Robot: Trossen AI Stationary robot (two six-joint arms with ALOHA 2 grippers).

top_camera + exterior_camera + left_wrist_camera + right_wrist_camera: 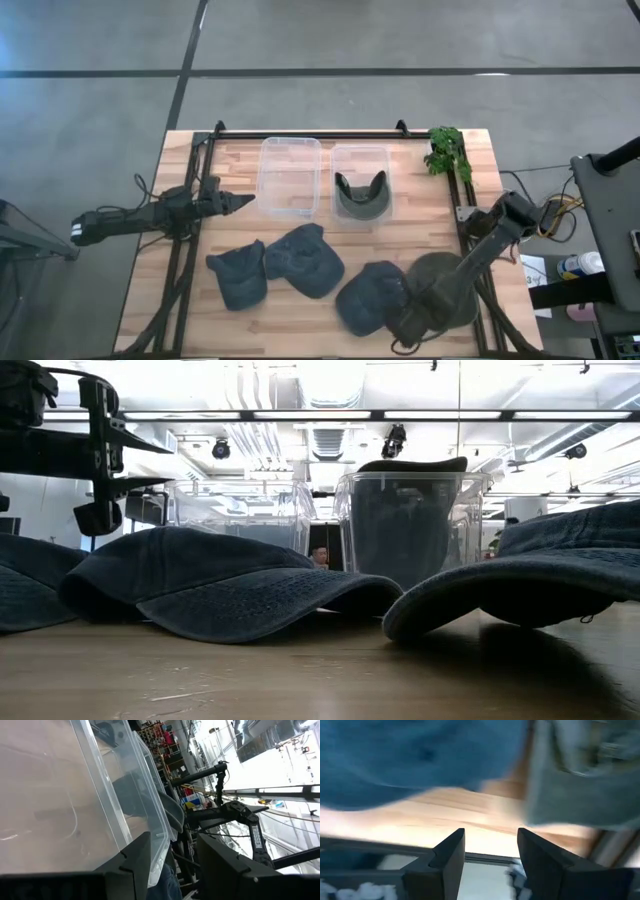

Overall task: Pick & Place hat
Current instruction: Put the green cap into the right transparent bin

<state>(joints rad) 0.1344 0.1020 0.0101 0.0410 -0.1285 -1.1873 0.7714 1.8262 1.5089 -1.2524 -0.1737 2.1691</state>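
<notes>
Hovering low at the table's near right edge, right gripper [408, 328] fingers spread and empty; nearest denim hat [368, 298] lies just beside it. Best approach: straddle the brim (not the crown) before closing. Left gripper [243, 202] waits, slightly parted.

The table [400, 250] has a top of pale wood planks, smooth with a slight sheen, edged by a black metal frame [310, 131]. Two bins [290, 176] toward twelve o'clock are clear, glossy plastic; the right-hand one holds a dark cloth hat [360, 192]. Three blue hats [303, 260] toward six o'clock are soft, matt denim cloth with a faded, slightly rough weave. A grey-green hat [445, 285] at five o'clock looks like matt cloth too. The right gripper [490, 855] has matt black fingers [447, 857]. The leafy plant [446, 150] at one o'clock is green.
</notes>
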